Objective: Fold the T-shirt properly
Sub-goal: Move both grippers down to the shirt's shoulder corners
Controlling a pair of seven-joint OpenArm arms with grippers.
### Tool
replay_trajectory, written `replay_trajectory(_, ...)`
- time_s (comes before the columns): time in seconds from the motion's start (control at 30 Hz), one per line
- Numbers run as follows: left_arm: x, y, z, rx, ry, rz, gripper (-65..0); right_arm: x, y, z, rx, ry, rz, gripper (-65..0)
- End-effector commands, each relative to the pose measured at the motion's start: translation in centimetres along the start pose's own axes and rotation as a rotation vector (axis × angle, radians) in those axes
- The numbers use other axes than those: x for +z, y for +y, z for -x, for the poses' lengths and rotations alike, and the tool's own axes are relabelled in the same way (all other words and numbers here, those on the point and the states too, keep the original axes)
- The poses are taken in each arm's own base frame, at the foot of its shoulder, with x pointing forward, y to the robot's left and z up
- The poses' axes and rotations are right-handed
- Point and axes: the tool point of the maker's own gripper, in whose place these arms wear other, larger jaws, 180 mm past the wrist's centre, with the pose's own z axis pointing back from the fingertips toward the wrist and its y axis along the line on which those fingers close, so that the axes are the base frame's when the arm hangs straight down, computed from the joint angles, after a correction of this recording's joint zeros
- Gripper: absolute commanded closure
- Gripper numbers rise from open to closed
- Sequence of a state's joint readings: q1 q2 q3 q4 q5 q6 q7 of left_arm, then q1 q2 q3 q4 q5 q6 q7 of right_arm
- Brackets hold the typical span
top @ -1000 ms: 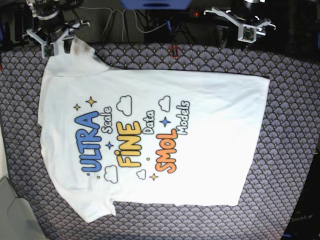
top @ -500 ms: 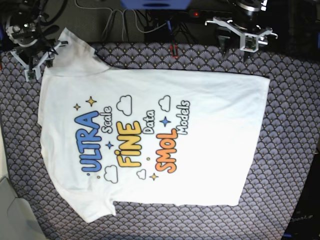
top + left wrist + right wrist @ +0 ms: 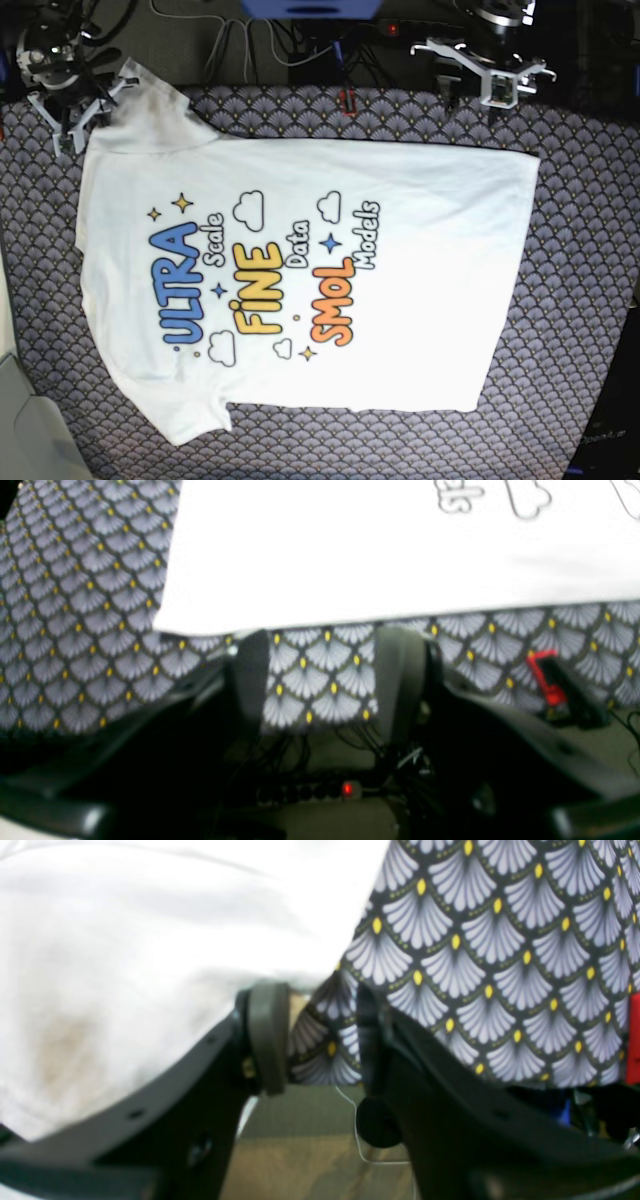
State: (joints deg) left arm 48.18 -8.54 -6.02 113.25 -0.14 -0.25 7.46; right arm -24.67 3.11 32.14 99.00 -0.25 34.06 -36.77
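Note:
The white T-shirt [image 3: 300,280] lies flat and print-up on the patterned table, collar to the left and hem to the right in the base view. My right gripper [image 3: 72,118] hovers at the far left corner beside the upper sleeve [image 3: 145,100]. It is open, its fingers [image 3: 267,1035] framing the table edge just off the sleeve [image 3: 125,965], and my right gripper [image 3: 317,1040] holds nothing. My left gripper [image 3: 490,88] hangs open behind the table's far edge. Its fingers [image 3: 247,680] sit just short of the T-shirt's side edge [image 3: 350,555], and my left gripper [image 3: 322,680] is empty.
A fan-patterned cloth [image 3: 580,250] covers the table. A red clip [image 3: 345,100] [image 3: 545,680] sits at the far edge. Cables and a power strip [image 3: 390,28] lie behind it. A grey surface [image 3: 20,420] borders the near left corner.
My right gripper has swung left off the upper sleeve, which now lies spread further out toward the corner. The left gripper has barely shifted.

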Motion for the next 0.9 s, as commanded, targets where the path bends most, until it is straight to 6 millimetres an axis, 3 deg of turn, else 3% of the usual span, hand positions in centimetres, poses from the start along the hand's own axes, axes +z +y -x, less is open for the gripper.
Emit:
replay_trajectory(0.0,0.3,0.1,-0.7,-0.008,-0.028,-0.003,-33.5,0.2,0.4,0.3,0.021,0.010,-0.021,-23.8)
replay_trajectory(0.27,0.1,0.1,-0.9,-0.006,-0.034,-0.004,-33.5,0.1,1.9,0.5,0.043,0.010,-0.080,-22.0)
replay_trajectory(0.47,-0.5,0.3,-1.3,-0.008,-0.051,-0.008,-33.5,-0.5,2.0,1.3,0.029,0.035,-0.093,0.0)
replay_trajectory(0.7,-1.7,2.6,-1.9,-0.021,-0.074,-0.069,-33.5,-0.5,1.2,1.0,0.046,0.031,-0.080,0.0)
replay_trajectory(0.87,-1.8,3.9,-1.9,-0.031,-0.074,-0.100,-33.5,0.1,0.0,-1.2,0.079,-0.019,-0.047,0.0)
